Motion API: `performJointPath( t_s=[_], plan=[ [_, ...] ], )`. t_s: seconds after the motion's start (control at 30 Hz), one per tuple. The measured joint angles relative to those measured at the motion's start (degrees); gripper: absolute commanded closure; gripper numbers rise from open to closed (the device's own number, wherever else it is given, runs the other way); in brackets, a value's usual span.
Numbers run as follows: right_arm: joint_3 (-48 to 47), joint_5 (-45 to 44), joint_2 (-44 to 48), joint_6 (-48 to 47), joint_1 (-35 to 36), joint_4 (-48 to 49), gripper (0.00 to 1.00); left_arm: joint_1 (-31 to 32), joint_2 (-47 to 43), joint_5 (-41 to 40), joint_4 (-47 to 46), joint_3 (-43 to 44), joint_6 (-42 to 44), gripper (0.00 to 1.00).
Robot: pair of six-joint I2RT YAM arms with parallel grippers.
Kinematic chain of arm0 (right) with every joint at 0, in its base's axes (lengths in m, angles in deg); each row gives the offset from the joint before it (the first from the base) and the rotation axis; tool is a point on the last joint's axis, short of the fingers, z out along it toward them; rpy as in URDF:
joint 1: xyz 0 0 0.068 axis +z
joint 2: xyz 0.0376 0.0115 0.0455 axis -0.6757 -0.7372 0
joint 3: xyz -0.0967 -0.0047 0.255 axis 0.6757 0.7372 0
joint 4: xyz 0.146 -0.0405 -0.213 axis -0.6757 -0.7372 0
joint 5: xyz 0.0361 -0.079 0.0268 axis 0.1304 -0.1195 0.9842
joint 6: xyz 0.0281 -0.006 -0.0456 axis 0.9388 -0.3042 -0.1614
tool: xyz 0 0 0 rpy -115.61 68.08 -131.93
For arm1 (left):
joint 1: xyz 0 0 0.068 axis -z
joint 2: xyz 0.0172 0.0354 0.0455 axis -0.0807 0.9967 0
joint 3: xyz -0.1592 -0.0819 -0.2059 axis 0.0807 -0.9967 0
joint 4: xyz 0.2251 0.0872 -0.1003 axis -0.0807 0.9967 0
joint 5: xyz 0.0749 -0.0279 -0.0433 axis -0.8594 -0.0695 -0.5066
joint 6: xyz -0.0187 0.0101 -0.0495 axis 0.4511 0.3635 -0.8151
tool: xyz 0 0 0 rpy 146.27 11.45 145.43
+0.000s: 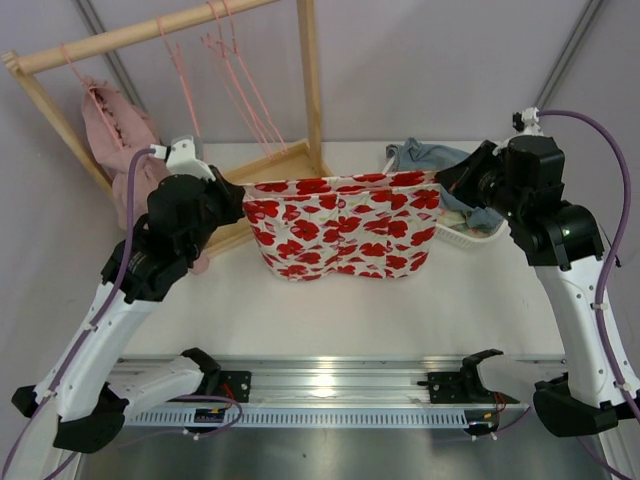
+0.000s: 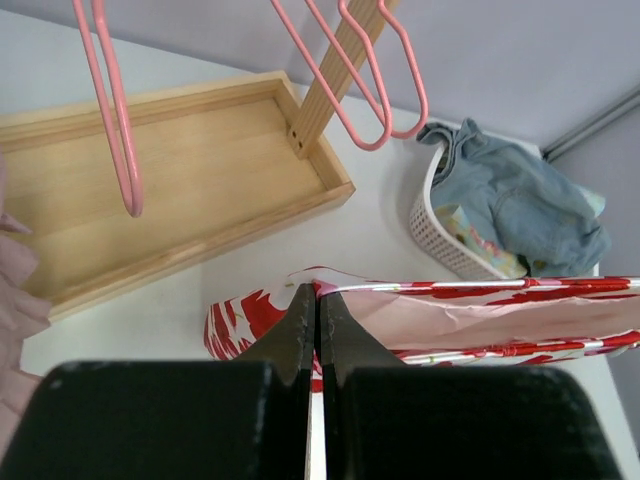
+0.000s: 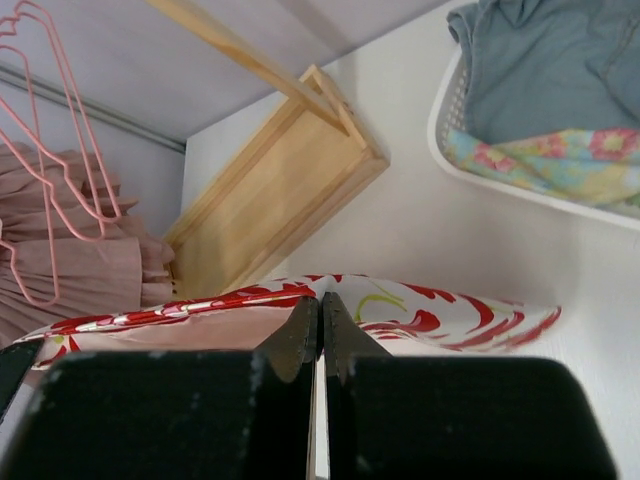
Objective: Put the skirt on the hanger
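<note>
The skirt [image 1: 342, 228], white with big red flowers, hangs stretched between my two grippers above the table. My left gripper [image 1: 240, 190] is shut on its left waist corner; the left wrist view shows the jaws [image 2: 318, 295] pinching the waistband of the skirt [image 2: 480, 312]. My right gripper [image 1: 441, 178] is shut on the right waist corner, seen in the right wrist view [image 3: 321, 300] with the skirt [image 3: 440, 310] spread sideways. Several thin pink hangers [image 1: 235, 70] hang from the wooden rack's top bar, behind and above the skirt; they also show in the left wrist view [image 2: 345, 70].
The wooden rack [image 1: 312, 80] has a tray base [image 2: 150, 170] behind the skirt. A dusty-pink ruffled garment [image 1: 112, 125] hangs at the rack's left end. A white basket [image 1: 460, 232] with blue-grey cloth [image 1: 430, 157] stands at the back right.
</note>
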Motion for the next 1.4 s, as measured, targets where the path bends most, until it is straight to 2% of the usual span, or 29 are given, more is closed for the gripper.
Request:
performJointPath(
  t_s=[0.2, 0.47, 0.87, 1.1, 1.4],
  plan=[
    [4.39, 0.31, 3.72, 2.19, 0.0, 0.37, 1.0, -0.44, 1.73, 2.23, 5.03, 2.58, 2.21, 1.0],
    [6.16, 3.8, 7.21, 2.84, 0.04, 0.98, 1.0, -0.46, 2.64, 3.39, 11.72, 11.54, 4.68, 1.0],
    [6.99, 10.78, 12.04, 0.55, 0.26, -0.57, 1.0, -0.55, -3.15, 10.49, 21.42, 12.48, 5.57, 1.0],
    [12.37, 12.81, 13.73, -1.75, 0.31, -1.79, 1.0, -0.87, -6.1, 14.34, 20.2, 7.48, 7.58, 1.0],
    [12.57, 11.15, 7.87, -7.26, -0.07, 1.97, 1.0, -1.75, -0.22, 14.01, 10.21, 5.9, 14.32, 1.0]
  ],
)
